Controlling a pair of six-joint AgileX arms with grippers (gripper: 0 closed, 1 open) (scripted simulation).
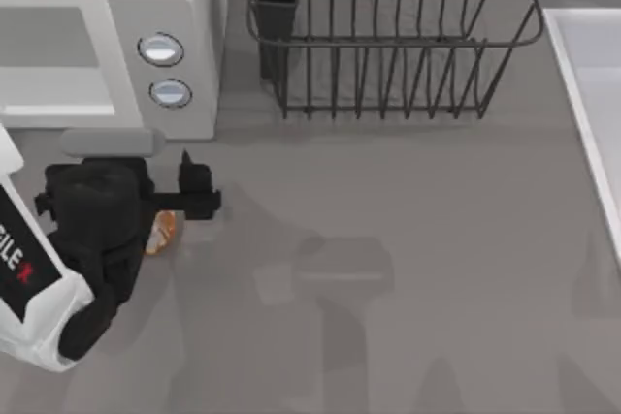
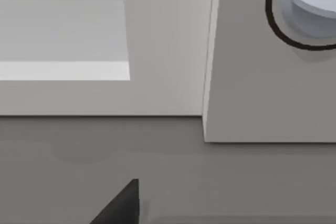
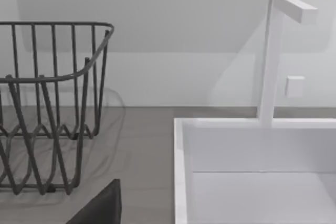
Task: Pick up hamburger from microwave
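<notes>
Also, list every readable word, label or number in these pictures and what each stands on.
"ILE" followed by a red X mark, cut off at the picture's edge: on the left arm's white casing, top view.
The microwave and its two buttons carry no readable marks.

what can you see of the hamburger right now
Just a sliver of the hamburger peeks out in the top view: a small rounded orange-and-tan piece with a pale edge, looking like a bun. It sits out in front of the microwave, not in its cavity, at the table's left side. The left gripper covers most of it, so whether the fingers clamp it or it rests on the table cannot be told.
</notes>
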